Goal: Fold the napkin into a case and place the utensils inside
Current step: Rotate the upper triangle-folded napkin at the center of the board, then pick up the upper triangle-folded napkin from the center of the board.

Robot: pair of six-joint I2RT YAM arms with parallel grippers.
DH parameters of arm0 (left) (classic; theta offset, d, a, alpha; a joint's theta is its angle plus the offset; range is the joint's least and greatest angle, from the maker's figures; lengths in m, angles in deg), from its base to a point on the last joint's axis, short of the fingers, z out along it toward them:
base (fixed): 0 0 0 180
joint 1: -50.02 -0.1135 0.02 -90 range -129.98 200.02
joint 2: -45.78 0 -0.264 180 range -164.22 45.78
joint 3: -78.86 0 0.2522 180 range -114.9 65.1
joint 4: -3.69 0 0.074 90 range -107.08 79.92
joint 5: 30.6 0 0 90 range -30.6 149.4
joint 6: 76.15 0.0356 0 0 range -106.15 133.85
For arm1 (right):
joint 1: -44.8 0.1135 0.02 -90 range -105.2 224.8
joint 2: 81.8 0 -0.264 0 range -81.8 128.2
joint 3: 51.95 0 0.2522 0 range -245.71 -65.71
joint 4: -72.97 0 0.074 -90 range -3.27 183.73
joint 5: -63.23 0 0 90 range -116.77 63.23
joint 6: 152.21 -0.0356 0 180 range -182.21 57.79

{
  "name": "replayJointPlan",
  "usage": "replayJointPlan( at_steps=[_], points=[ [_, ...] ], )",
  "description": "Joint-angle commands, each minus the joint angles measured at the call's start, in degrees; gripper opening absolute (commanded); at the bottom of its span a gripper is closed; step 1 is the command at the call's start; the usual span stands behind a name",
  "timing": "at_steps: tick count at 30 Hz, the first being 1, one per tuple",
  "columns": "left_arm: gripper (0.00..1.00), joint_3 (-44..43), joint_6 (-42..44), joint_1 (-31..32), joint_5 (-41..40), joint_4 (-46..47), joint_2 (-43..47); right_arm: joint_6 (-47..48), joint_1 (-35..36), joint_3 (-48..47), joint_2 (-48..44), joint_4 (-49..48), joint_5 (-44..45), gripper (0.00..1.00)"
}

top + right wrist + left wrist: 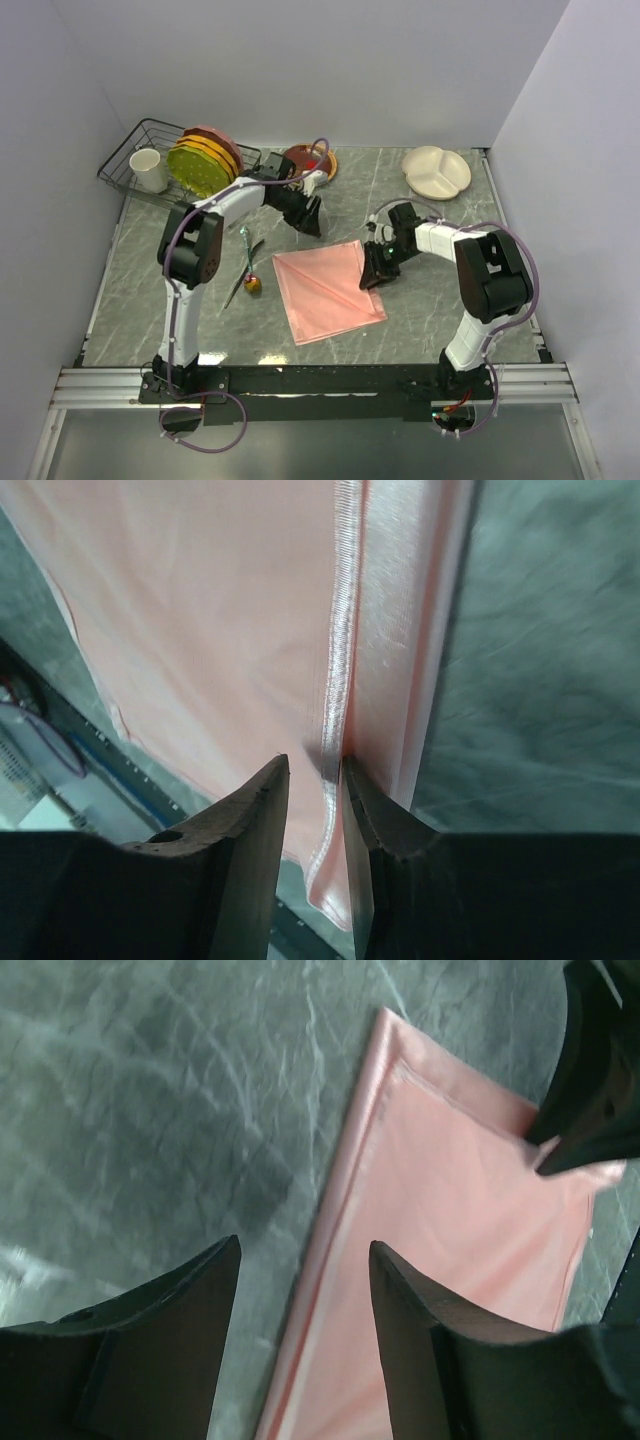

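The folded napkin [325, 290] lies flat in the middle of the tabletop [430, 310]. The right gripper [377, 272] is partly open around its right hem. The left gripper [311, 217] hangs with its fingers apart, holding nothing.

Blocked along the far edge by wire rack [122, 168], red plate [296, 158] and cream divided plate [437, 172]. Mid-table taken by napkin [328, 290], utensils [246, 272], left gripper [312, 218] and right gripper [378, 270]; open tabletop [400, 338] along the front edge.
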Motion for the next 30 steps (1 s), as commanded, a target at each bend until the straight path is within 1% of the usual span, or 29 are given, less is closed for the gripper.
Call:
replayJointPlan(
  at_steps=[1,5,11,14,15,18,20,21,22,24,25,27,28,30],
  points=[
    [0.6,-5.13,2.31,2.46,6.19,-2.22,-5.12,-3.37,1.59,3.93,-2.5,0.21,-2.31,0.36],
    [0.59,-5.93,3.28,3.96,8.4,-2.76,-7.06,-4.35,1.68,5.61,-6.45,1.34,-6.44,0.4],
    [0.55,-4.52,5.38,5.72,8.93,-3.72,-7.67,-1.98,-4.82,3.85,-11.73,5.74,-7.24,0.49],
    [0.48,-3.82,5.39,5.89,9.37,-3.46,-8.37,-0.83,-7.02,1.31,-11.83,4.53,-6.19,0.52],
    [0.45,-3.56,5.3,5.81,9.46,-3.2,-8.38,-0.57,-7.2,-0.7,-11.3,3.91,-5.48,0.53],
    [0.39,-3.11,5.3,6.25,10.25,-2.05,-8.29,0.58,-7.29,-5.36,-7.35,1.62,-3.72,0.57],
    [0.36,-3.38,6.35,6.51,10.43,-2.23,-7.94,1.54,-7.2,-7.92,-3.84,0.22,-2.76,0.62],
    [0.32,-3.47,6.96,6.68,10.77,-2.32,-7.76,1.98,-7.29,-9.93,-2.61,-0.14,-2.49,0.65],
    [0.31,-3.12,7.58,6.95,10.86,-2.32,-7.5,2.59,-7.29,-10.99,-0.33,-0.31,-2.4,0.7],
    [0.28,-2.5,9.07,7.3,11.04,-1.97,-6.18,4.35,-7.29,-13.02,1.53,-0.93,-1.61,0.76],
    [0.27,-1.54,9.52,7.56,10.95,-1.7,-5.66,4.44,-7.29,-13.38,2.93,-1.54,-1.26,0.83],
    [0.26,-0.48,10.92,8.0,10.6,-0.56,-4.08,6.55,-7.38,-14.34,4.17,-3.3,-0.73,0.92],
    [0.25,0.57,11.27,8.18,10.51,-0.12,-3.46,7.25,-7.38,-14.61,5.48,-3.83,-0.91,0.98],
    [0.24,1.63,12.77,8.62,10.6,0.75,-1.88,9.1,-7.38,-15.83,6.89,-4.18,-2.74,1.0]
  ],
)
